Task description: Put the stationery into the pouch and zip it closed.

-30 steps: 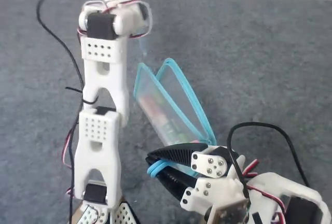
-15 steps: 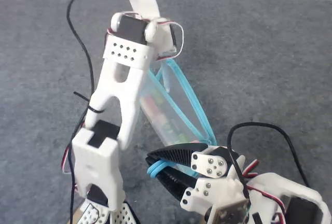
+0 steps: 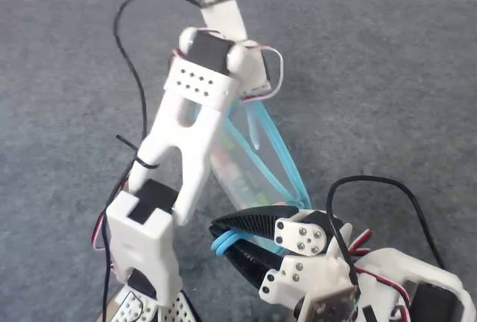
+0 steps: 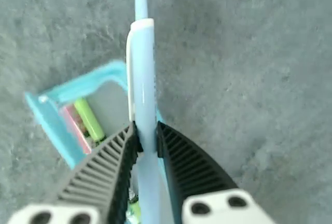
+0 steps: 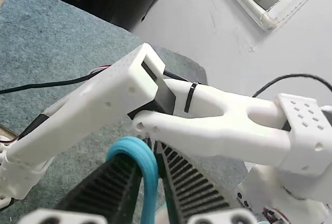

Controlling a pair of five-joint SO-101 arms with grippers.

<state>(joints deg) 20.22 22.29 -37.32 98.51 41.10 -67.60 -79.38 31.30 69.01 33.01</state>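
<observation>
1. Grips a pale blue pen (image 4: 142,68) between the left jaws, which are shut tight on its barrel. The clip and button end reach out past the fingertips.
2. From the left wrist, lines that pen up with one corner of the open mouth of the pouch (image 4: 72,86). Cannot tell whether any part of the pen is inside.
3. Holds a green stick (image 4: 89,120) and something pink (image 4: 73,124) side by side within the clear pouch.
4. Pinches the blue trim (image 5: 141,156) at the pouch's lower end in the right jaws, closed narrow on it.
5. In the high view, props the pouch at a tilt, with its lower end at the right jaws and its mouth raised under the wrist of the left arm (image 3: 186,128).
6. Cannot tell whether the pouch touches the grey bench (image 3: 387,76).
7. Crosses the right wrist view with the left arm's white links, just beyond the right jaws.
</observation>
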